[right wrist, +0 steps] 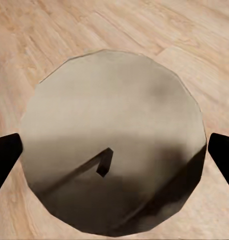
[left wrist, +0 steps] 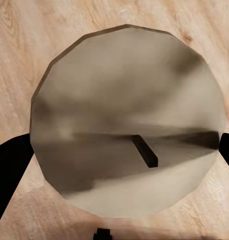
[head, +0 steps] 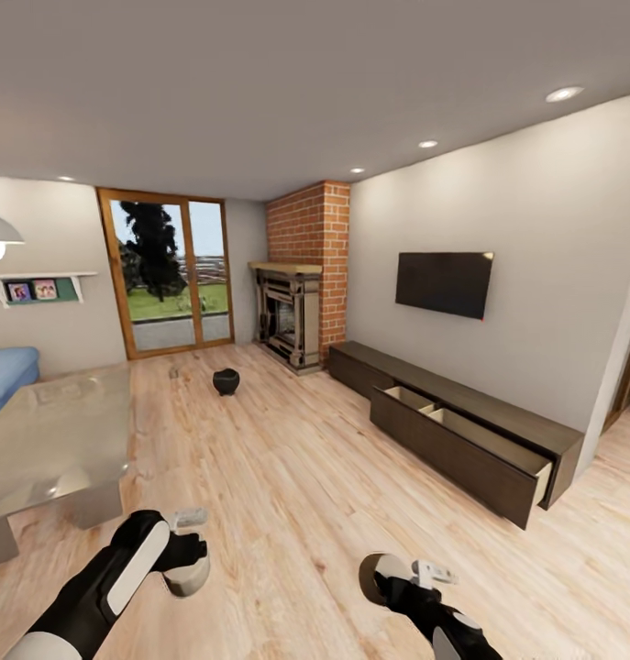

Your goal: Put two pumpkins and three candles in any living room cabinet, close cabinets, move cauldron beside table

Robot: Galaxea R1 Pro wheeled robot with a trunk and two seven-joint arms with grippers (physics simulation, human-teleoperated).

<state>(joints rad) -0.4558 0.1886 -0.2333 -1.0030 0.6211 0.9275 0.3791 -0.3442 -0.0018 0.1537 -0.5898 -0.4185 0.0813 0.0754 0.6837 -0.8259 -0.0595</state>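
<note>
Low at the bottom of the head view, both arms bend inward over the wood floor [head: 287, 477]. Each gripper, left [head: 188, 561] and right [head: 388, 579], has its fingers closed on a candle [left wrist: 127, 122], [right wrist: 112, 142]. At mid-right, the cabinet [head: 461, 440] has one drawer open. A dark cauldron [head: 226, 380] sits on the floor near the fireplace [head: 287, 316].

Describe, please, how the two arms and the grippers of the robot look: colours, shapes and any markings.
In the head view, the left arm is glossy black with a long white rounded panel on the forearm. The right arm is also black, with a pale grey ring at the forearm and a small white block near the wrist. In the wrist views the fingers are plain black wedges. No cables or markings are visible.
</note>
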